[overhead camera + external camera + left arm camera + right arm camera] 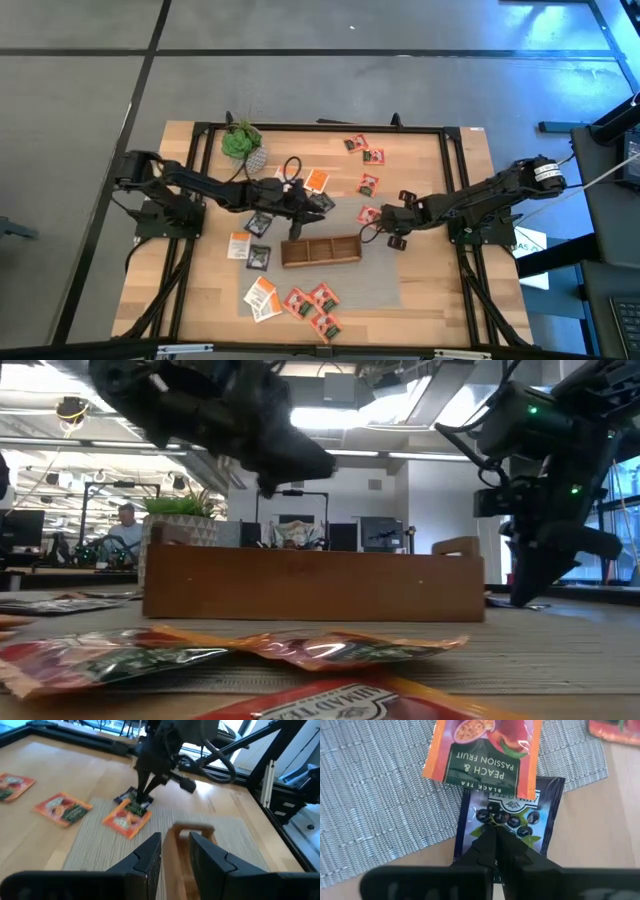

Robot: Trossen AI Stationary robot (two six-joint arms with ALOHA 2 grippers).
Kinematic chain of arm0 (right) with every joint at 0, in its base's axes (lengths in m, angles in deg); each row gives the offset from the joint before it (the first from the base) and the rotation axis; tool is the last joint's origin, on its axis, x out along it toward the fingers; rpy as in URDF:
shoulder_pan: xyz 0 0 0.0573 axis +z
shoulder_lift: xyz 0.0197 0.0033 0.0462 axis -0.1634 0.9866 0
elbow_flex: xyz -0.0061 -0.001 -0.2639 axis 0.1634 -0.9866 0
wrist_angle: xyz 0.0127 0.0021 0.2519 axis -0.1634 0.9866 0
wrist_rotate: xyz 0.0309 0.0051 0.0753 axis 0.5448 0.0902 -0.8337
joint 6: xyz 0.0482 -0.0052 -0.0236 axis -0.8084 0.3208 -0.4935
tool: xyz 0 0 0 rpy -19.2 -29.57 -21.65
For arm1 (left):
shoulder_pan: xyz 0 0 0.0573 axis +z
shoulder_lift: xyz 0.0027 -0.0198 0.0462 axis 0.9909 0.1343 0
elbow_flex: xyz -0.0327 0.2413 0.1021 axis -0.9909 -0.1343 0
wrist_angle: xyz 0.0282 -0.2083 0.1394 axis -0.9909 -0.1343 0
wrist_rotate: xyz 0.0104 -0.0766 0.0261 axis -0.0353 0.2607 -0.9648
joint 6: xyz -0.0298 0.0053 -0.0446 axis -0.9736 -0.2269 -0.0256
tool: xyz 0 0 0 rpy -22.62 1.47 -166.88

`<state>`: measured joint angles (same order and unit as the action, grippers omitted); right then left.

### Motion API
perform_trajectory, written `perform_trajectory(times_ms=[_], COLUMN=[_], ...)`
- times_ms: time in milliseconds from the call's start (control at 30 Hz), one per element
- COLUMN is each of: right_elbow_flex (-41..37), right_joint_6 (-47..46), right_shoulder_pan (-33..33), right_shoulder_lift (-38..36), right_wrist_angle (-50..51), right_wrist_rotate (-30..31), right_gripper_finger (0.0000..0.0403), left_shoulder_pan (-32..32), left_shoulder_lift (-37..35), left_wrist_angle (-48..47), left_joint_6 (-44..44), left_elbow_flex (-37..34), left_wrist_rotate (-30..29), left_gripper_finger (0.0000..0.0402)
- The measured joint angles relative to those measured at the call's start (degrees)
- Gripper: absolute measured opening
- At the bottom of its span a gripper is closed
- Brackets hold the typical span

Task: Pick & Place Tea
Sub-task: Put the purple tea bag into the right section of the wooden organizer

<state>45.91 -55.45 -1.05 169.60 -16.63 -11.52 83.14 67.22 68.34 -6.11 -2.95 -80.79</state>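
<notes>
My right gripper is shut and points down at a dark grey black-tea sachet lying flat at the edge of the grey mat. An orange peach sachet overlaps that sachet's far edge. From the left wrist view the same gripper stands on the pair of sachets. My left gripper hovers above the far side of the brown wooden tray. Its fingers are a narrow gap apart with nothing visible between them. The tray's end shows through that gap. My right gripper touches the dark grey sachet near the middle of its printed face with its shut fingertips. It comes from above, pointing down. The sachet lies flat, partly on the wood and partly on the mat, with its far edge under the orange sachet.
More sachets lie scattered: red ones near the far edge, a group near the near edge, several left of the tray and one white-and-orange. A small green plant stands at the far left. The grey mat lies under the tray.
</notes>
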Motion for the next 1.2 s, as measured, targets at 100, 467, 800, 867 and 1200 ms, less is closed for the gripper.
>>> perform_trajectory(times_ms=[100,467,800,867,1200], right_elbow_flex=[0.0,0.0,0.0,-0.1,-0.1], right_joint_6=[1.5,2.3,2.4,2.5,3.7], right_shoulder_pan=[-0.5,-1.3,-1.3,-1.3,-1.3], right_shoulder_lift=[0.0,0.0,0.1,0.1,0.1], right_wrist_angle=[-2.0,-2.4,-3.9,-4.8,-6.6], right_wrist_rotate=[-0.1,-0.4,-0.2,-0.2,0.0], right_gripper_finger=[0.0013,0.0018,0.0006,0.0010,0.0015], left_shoulder_pan=[0.1,2.9,5.7,5.8,6.8], left_shoulder_lift=[5.5,24.4,32.7,34.4,41.2], left_wrist_angle=[-0.4,-1.9,-4.0,-4.0,-4.0], left_joint_6=[1.0,3.5,6.4,6.6,8.5], left_elbow_flex=[3.8,21.9,31.6,33.4,39.3], left_wrist_rotate=[0.5,6.0,9.5,9.7,9.5], left_gripper_finger=[0.0080,0.0034,0.0004,0.0004,0.0003])
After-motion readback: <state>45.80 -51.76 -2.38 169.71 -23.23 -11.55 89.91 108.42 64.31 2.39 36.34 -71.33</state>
